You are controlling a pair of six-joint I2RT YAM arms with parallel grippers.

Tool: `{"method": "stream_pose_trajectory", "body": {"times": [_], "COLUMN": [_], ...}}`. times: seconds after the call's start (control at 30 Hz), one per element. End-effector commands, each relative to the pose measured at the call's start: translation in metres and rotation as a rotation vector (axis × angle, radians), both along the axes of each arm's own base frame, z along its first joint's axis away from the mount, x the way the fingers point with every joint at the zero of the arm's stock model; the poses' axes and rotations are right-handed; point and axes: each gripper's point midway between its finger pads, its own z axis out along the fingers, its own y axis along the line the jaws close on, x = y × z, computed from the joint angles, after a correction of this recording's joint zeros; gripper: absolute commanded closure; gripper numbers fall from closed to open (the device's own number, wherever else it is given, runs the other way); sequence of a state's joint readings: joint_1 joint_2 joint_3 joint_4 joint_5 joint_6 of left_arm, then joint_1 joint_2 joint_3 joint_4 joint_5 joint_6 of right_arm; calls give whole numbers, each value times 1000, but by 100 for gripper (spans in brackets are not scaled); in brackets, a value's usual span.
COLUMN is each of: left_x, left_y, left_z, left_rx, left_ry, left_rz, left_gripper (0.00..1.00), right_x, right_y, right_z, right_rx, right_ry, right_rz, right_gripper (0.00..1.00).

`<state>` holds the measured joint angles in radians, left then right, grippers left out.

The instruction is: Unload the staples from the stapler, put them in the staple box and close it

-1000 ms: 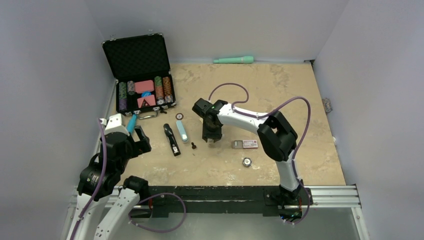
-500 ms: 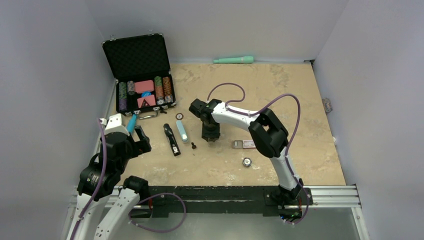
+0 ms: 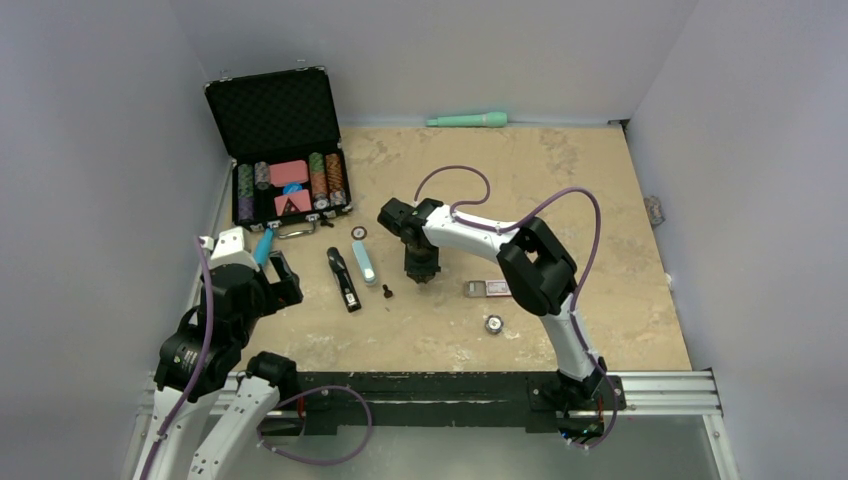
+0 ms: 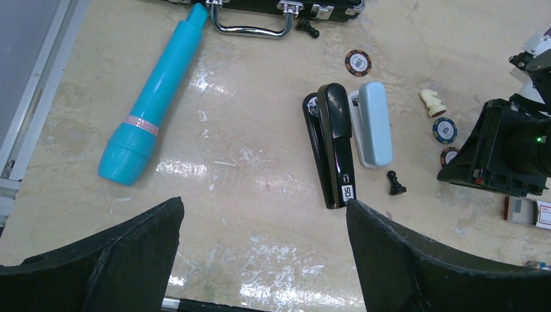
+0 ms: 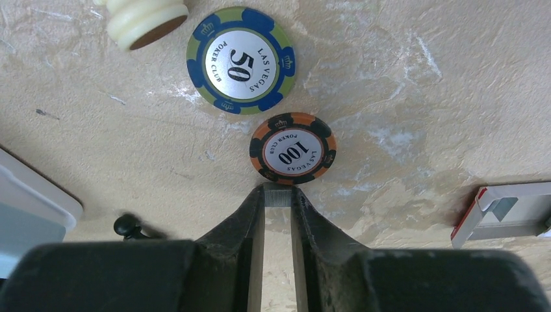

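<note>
Right arm is down low over the middle of the bench [image 3: 560, 200], and the right fingers [image 5: 250, 218] are drawn in narrow, pinched on the staples [image 5: 278, 196], a tiny silvery strip caught between the tips. That strip sits hard by the rim of the orange 100 chip [image 5: 293, 148]; whether the two touch, I cannot tell. Beyond it lie the green-and-blue 50 chip [image 5: 241, 60] and a cream chess piece [image 5: 146, 16]. A black pawn [image 5: 127, 225] stands off to one side of the fingers, a red-and-white box [image 5: 500, 211] to the other.

Over to the left: the left fingers [image 4: 130, 260] are spread wide apart with nothing between them, hanging above bare bench. Ahead of them the black stapler [image 4: 333, 146] and the pale blue stapler [image 4: 373, 123] lie side by side, just left of the right arm. A turquoise tube [image 4: 156, 97] lies further left, near the open chip case [image 3: 280, 140] in the far left corner.
</note>
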<state>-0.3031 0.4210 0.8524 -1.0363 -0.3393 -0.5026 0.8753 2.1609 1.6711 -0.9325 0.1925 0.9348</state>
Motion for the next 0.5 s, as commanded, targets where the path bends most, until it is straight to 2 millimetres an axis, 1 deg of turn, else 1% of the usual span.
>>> {"method": "stream_pose_trajectory", "body": {"times": [0.0, 0.2, 0.27, 0.47], "left_x": [6, 5, 5, 5], "left_y": [-3, -3, -2, -1], "left_z": [2, 3, 3, 4], "left_rx": [10, 9, 9, 8], "left_ry": [-16, -17, -19, -27], "left_rz": [-26, -22, -20, -11], "left_gripper": [2, 2, 2, 2], "right_x": [1, -1, -4, -14], "right_y": [-14, -13, -11, -9], "right_z": [3, 7, 16, 55], "right_rx": [-56, -42, -19, 66], "right_ry": [-25, -36, -42, -73], "right_rz": [0, -4, 1, -6], "right_gripper": [81, 85, 85, 85]}}
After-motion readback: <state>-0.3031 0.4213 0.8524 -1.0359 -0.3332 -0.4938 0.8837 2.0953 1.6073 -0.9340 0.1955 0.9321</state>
